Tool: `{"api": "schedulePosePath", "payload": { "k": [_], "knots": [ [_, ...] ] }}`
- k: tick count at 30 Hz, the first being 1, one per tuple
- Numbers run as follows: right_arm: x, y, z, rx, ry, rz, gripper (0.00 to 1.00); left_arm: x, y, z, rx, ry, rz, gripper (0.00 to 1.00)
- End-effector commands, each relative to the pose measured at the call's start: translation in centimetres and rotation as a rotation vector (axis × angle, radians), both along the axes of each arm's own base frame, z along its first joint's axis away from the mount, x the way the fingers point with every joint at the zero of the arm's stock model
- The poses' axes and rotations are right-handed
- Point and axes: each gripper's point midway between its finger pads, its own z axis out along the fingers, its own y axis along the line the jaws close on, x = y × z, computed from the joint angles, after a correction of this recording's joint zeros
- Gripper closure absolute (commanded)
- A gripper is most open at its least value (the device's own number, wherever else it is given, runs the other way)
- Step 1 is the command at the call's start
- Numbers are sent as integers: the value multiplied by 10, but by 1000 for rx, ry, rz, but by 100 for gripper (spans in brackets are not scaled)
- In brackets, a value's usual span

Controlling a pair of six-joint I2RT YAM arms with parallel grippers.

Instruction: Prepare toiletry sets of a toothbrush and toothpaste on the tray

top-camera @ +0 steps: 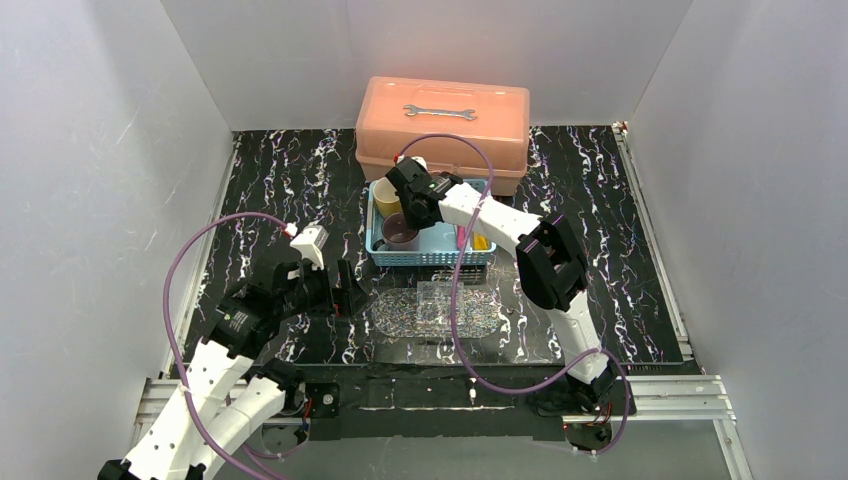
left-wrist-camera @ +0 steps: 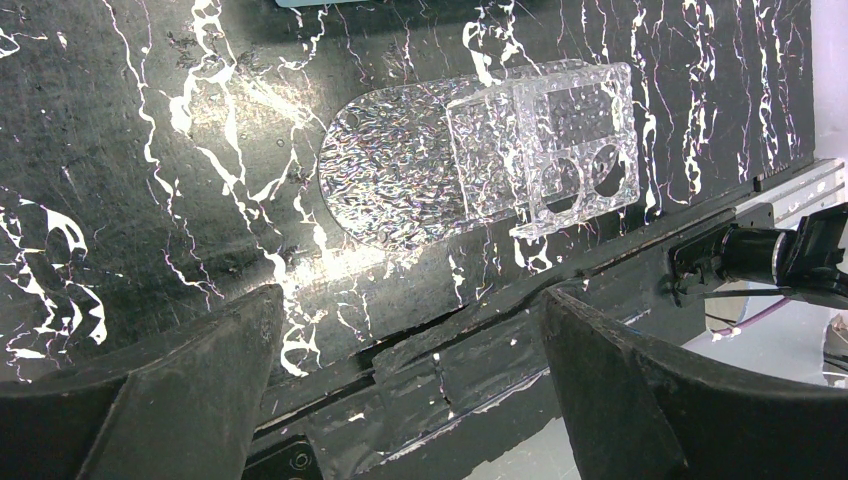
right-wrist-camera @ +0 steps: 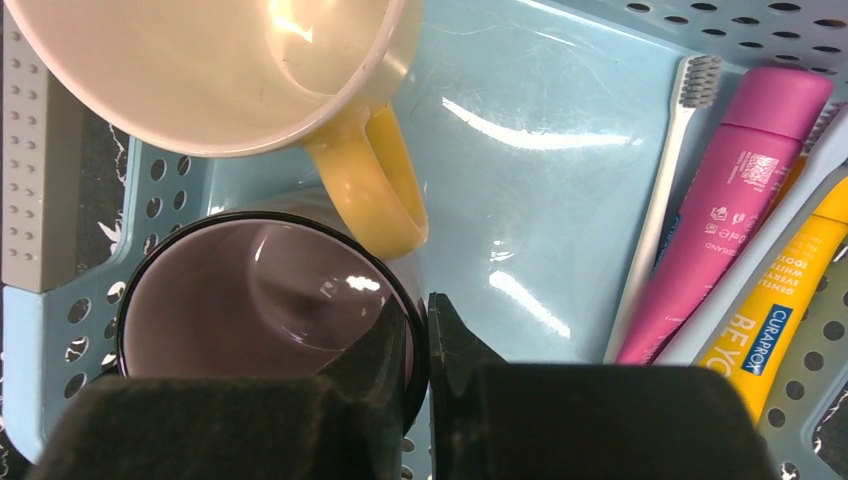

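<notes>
Right fingers [right-wrist-camera: 375,360] pinch purple mug [right-wrist-camera: 260,300] rim; left fingers [left-wrist-camera: 200,370] wide beside tray [left-wrist-camera: 400,170].

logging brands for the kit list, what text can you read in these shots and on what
"CURAPROX": on the yellow tube.
"BEYO", cut off below: same tube, large letters.
Fine print on the yellow tube and on the pink tube: too small to read.

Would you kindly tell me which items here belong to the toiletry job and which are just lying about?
Job: tray, toothbrush, magenta tube, yellow tube, purple mug, yellow mug.
Lying about: basket, toolbox, wrench.
</notes>
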Motion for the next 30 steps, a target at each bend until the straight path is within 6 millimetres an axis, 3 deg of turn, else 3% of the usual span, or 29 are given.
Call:
{"api": "schedulePosePath", "payload": {
  "k": [1, 7, 19, 30],
  "knots": [
    [8, 1, 10, 10, -19, -12, 97, -2, 2, -1, 14, 0, -3, 1],
    [11, 1, 28, 38, -52, -34, 99, -2, 3, -1, 17, 2, 1, 1],
    [14, -5, 106, 138, -175, -67, 99, 0, 6, -1, 28, -4, 20, 1],
    [5, -13, 147, 181, -225, -63, 99, 0, 13, 4, 31, -37, 54, 1]
  ]
}}
